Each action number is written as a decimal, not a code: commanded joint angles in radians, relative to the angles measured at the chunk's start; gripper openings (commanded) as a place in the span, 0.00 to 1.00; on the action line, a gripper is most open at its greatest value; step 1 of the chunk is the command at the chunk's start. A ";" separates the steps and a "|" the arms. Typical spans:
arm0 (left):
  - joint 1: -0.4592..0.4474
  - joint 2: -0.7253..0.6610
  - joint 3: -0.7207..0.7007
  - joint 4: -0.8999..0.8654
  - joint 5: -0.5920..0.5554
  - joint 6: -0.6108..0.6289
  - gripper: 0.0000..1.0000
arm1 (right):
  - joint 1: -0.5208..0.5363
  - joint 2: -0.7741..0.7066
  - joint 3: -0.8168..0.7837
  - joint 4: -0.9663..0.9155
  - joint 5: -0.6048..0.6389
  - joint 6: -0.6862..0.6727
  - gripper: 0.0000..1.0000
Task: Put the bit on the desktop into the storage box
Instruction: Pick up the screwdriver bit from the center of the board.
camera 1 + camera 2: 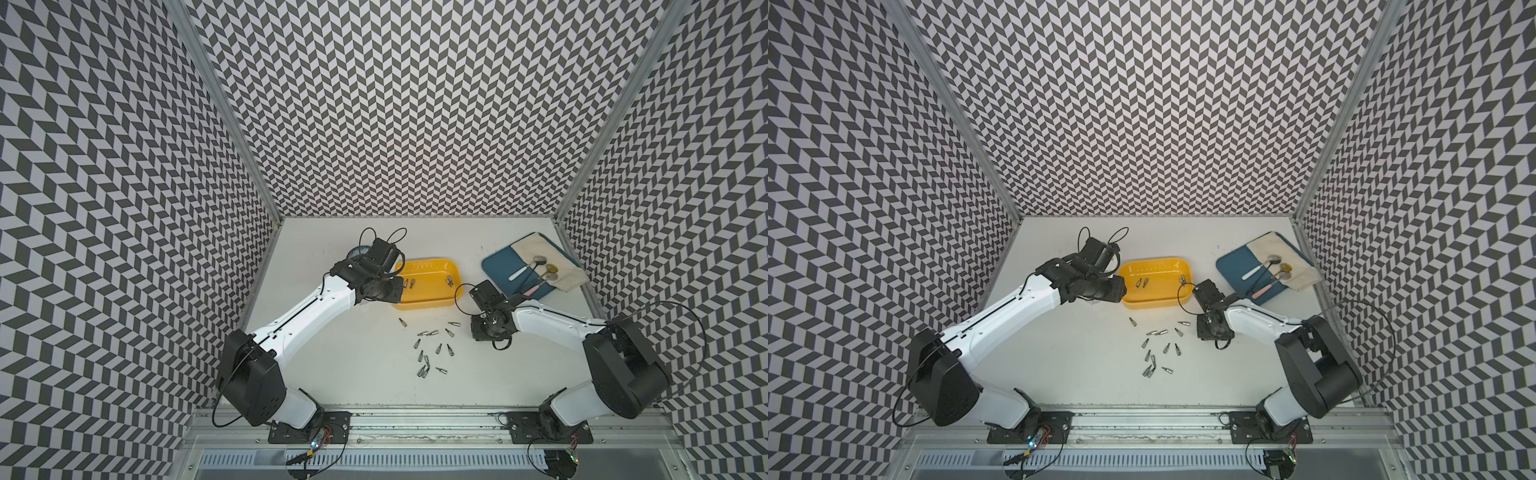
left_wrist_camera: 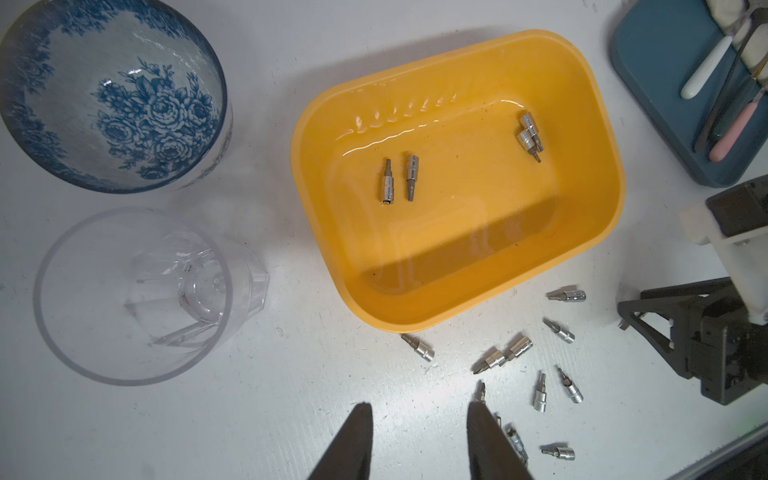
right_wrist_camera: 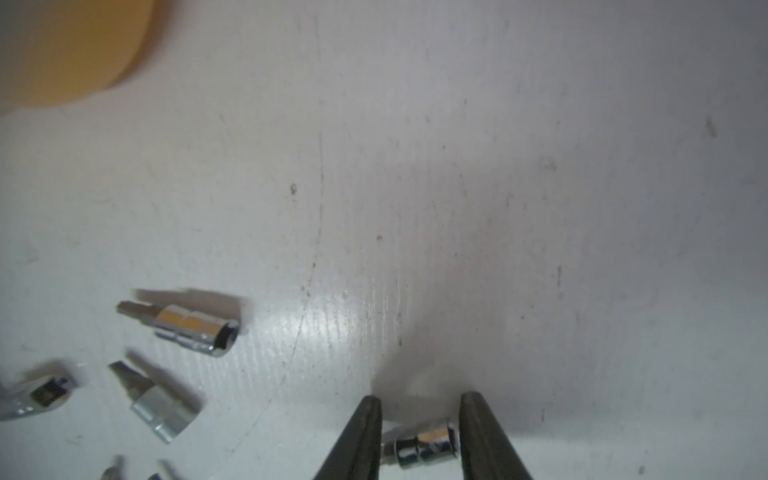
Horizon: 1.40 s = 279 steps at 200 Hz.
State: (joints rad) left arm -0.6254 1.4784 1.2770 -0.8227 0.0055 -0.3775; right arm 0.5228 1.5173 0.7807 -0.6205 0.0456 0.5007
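chrome bit [image 3: 424, 451] between right hand [image 3: 419, 397] fingers, tip hidden, grip unclear.

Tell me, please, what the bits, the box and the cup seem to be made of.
Bits: likely chromed steel, with mirror-bright highlights. Box: apparently glossy moulded plastic, with even yellow colour, rounded corners. Cup: clear glass or plastic; the table shows through, I cannot tell which.

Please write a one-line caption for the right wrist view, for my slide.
The right gripper brackets one chrome bit on the white desktop; other bits lie nearby.
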 commanded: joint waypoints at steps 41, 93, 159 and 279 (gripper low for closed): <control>-0.011 -0.050 -0.037 0.019 -0.001 -0.014 0.42 | 0.025 -0.008 -0.003 -0.037 0.002 0.029 0.42; -0.014 -0.056 -0.045 0.022 0.002 -0.014 0.41 | 0.031 -0.082 0.017 -0.069 -0.022 0.053 0.47; -0.014 -0.064 -0.050 0.022 0.004 -0.013 0.42 | 0.036 -0.076 -0.006 -0.050 -0.065 0.067 0.47; -0.014 -0.078 -0.062 0.011 -0.001 -0.013 0.42 | 0.036 0.016 0.006 0.014 -0.065 0.057 0.43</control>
State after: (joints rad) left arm -0.6346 1.4292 1.2312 -0.8192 0.0055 -0.3874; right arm 0.5533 1.5074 0.7826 -0.6411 -0.0402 0.5583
